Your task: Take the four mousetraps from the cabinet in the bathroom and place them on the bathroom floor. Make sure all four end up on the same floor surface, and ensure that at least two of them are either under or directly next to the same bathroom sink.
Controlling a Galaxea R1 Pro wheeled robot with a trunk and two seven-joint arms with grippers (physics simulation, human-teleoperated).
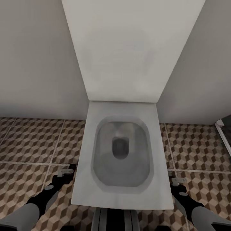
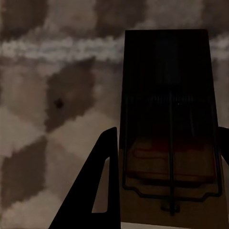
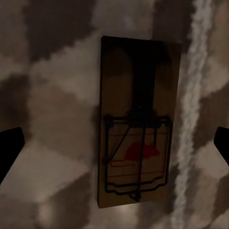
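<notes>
A mousetrap (image 2: 169, 119), a dark-brown board with a wire bar, stands close between the fingers (image 2: 95, 186) of my left gripper (image 2: 167, 136), which is shut on it above the bathroom floor (image 2: 43, 157). In the head view the left gripper (image 1: 65, 171) hangs low at the toilet's left side. My right gripper (image 1: 178, 182) hangs low at the toilet's right side. It is open, fingers wide apart (image 3: 118, 136), with a second mousetrap (image 3: 138, 119) lying flat on the cube-patterned tiles (image 3: 52, 119) beneath it. The cabinet and the bathroom sink are out of view.
A white toilet (image 1: 122, 189) with its lid up stands straight ahead against the grey wall (image 1: 32, 64), between my two arms. A dark-framed panel edge (image 1: 224, 131) shows at the far right. Patterned floor (image 1: 32, 141) lies on both sides of the toilet.
</notes>
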